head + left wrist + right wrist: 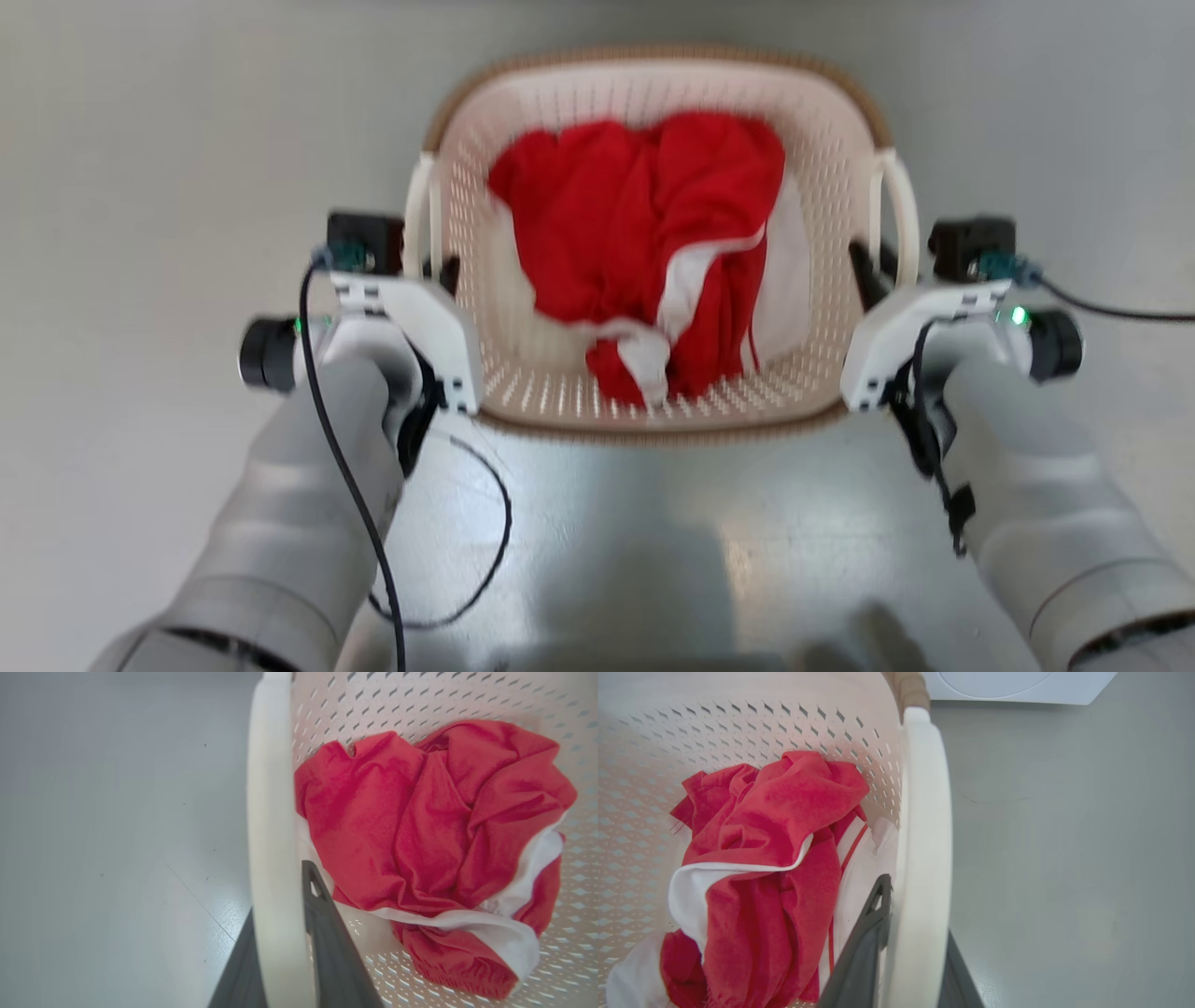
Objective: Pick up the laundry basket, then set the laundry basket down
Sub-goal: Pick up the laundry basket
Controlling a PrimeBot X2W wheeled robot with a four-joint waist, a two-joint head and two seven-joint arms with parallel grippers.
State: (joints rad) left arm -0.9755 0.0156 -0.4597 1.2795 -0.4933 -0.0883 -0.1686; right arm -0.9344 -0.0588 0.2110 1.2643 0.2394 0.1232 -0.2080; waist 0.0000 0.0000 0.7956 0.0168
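Left fingers (327,942) nearly closed, clamped on left handle (271,812) of the laundry basket (597,98). Right fingers (859,961) same on right handle (924,812). Basket sits straight ahead between both arms, over grey floor (140,187); resting or lifted, can't tell. Outer fingers mostly hidden behind handles; head view blurry. One basket, two handles, one red-and-white cloth bundle (635,233).

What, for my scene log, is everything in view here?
laundry basket: one, cream-white with brown rim, between the grippers
clothing: one heap, red and white, inside the basket
appliance: one, white, on the floor beyond the basket
floor: one, grey, all around
cables: several, black, lower left and right of head view
left gripper: one, dark fingers, shut on the basket's left handle
right gripper: one, dark fingers, shut on the basket's right handle
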